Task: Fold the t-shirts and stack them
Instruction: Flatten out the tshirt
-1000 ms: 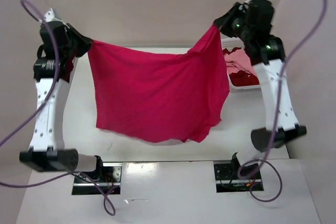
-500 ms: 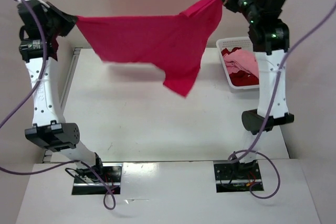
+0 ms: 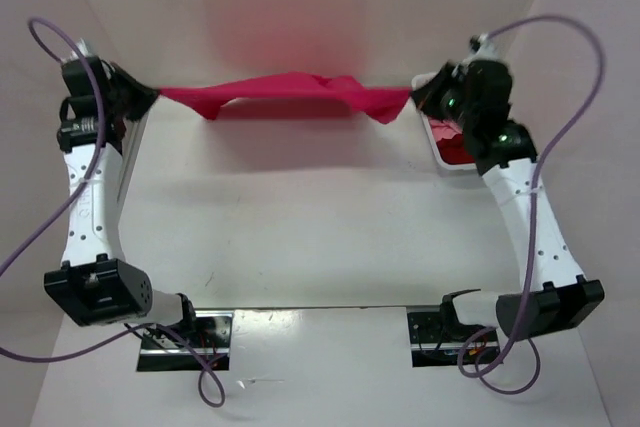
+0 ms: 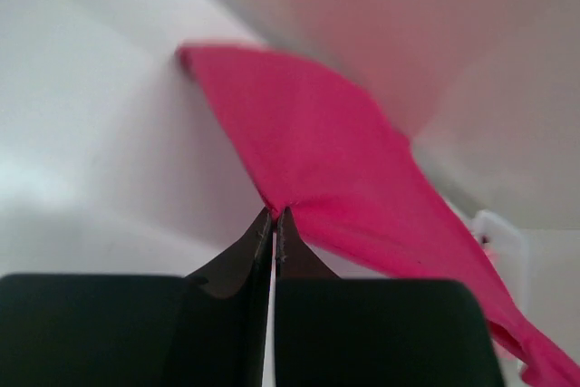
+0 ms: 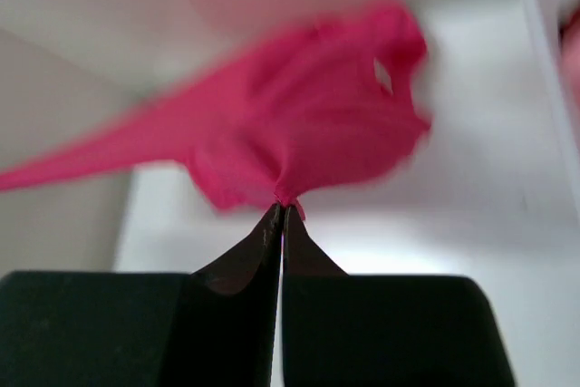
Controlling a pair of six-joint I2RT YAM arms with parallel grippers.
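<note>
White surface (image 3: 300, 217), pale enclosure walls behind. The bright magenta-pink cloth t-shirt (image 3: 290, 90) hangs clear of the surface as a taut, twisted band. Its long axis runs straight from the left claw (image 3: 153, 96) to the right claw (image 3: 413, 98), with one end at each, so neither arm is nearer. Both claws are pressed together on a pinch of shirt edge. The white perforated plastic basket (image 3: 447, 164) sits just beside the right claw. Laying the shirt flat probably requires both claws to descend together.

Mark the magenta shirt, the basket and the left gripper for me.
magenta t-shirt (image 3: 290, 89): top view, middle of the stretched cloth.
basket (image 3: 450, 167): top view, near rim.
left gripper (image 4: 275, 217): left wrist view, shut fingertips pinching the cloth.
</note>
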